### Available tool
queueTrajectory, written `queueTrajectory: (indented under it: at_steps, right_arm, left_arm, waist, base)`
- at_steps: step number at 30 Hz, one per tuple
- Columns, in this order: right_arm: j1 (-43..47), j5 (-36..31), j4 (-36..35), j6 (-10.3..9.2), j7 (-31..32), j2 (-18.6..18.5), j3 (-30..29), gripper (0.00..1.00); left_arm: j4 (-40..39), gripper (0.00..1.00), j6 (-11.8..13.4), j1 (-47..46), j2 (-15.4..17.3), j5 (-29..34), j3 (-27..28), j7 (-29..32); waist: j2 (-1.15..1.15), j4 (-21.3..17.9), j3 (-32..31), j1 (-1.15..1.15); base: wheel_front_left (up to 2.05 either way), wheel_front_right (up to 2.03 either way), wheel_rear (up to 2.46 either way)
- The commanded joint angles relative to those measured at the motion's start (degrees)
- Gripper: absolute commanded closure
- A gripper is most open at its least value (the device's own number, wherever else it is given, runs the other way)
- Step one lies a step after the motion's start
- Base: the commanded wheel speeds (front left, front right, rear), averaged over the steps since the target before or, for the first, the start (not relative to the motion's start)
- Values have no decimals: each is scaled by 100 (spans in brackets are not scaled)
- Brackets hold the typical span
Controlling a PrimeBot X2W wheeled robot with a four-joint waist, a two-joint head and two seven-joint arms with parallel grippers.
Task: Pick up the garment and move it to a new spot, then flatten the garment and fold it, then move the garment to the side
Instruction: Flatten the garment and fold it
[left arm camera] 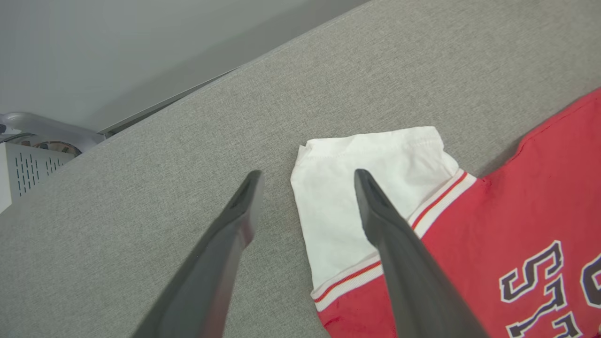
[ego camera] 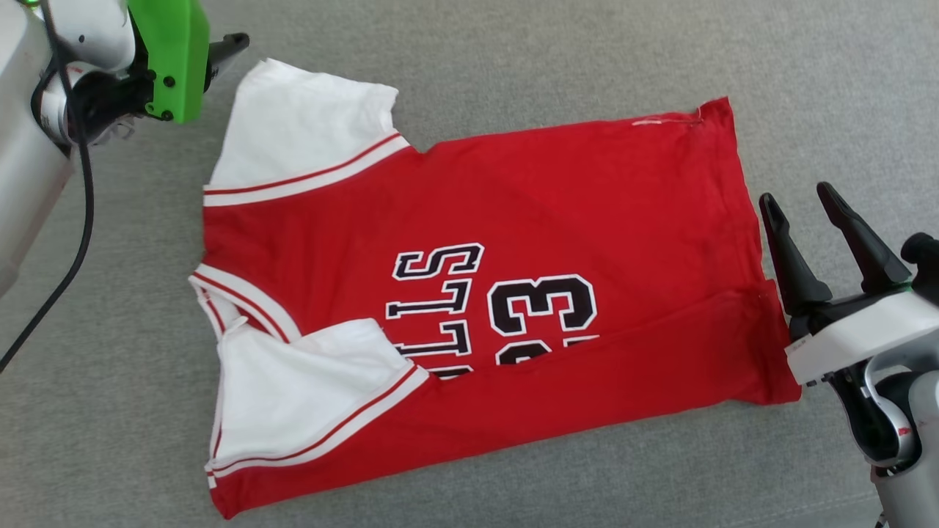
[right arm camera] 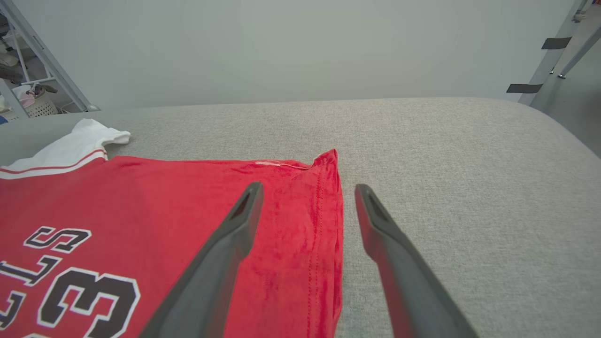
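Half-folded red jersey-style T-shirt (ego camera: 513, 213) with white short sleeves, between two wide-open, empty grippers.
The T-shirt lies flat, print up, on the grey fabric surface (ego camera: 807, 73), its near long edge folded in. The left gripper (left arm camera: 305, 178) hovers just outside the far white sleeve's (left arm camera: 375, 150) outer edge, and the right gripper (right arm camera: 307, 188) hovers just beyond the hem (right arm camera: 335, 225). The collar points toward the left jaws and the hem toward the right, with the long axis running between them. To fold well, I judge both grippers should pinch the far edge together and carry it over evenly.
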Motion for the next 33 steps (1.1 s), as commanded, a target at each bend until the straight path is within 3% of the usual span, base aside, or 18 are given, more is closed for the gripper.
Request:
queueTrajectory:
  at_steps: [1,11,18,19,20,21,26,33]
  right_arm:
    - [-151,3,28,-3,-59,-16,49,0]
    - [-518,60,140,-3,-236,48,334,0]
    - [-578,105,272,-3,-349,-11,336,0]
    - [-585,104,291,-3,-357,-13,330,0]
    - [-596,100,299,-3,-360,-9,329,0]
    - [-612,93,307,-3,-368,-10,324,0]
    - [-701,58,321,-3,-345,-164,206,0]
    - [-1060,79,250,-3,88,-750,19,0]
  left_arm:
    - [125,0,-38,-168,-60,-10,-78,189]
    - [1063,0,-99,-353,-238,30,-284,536]
    - [1361,0,-137,-73,-218,-183,-416,825]
    - [1352,51,-142,-31,-212,-216,-434,840]
    - [1337,78,-144,-5,-205,-231,-449,831]
    - [1318,100,-147,25,-205,-258,-457,807]
    - [1123,100,-151,47,-235,-269,-490,446]
    - [591,100,-153,56,-238,-181,-656,-218]
  waist:
    - [0,-285,400,-1]
    - [0,-617,862,-1]
    - [0,-627,889,-1]
    - [0,-614,880,-1]
    - [0,-604,872,-1]
    - [0,-586,852,-1]
    - [0,-450,671,-1]
    - [0,-138,258,-1]
  base:
    - [0,0,0]
    - [0,0,0]
    - [0,0,0]
    - [0,0,0]
    - [0,0,0]
    - [0,0,0]
    - [0,0,0]
    - [0,0,0]
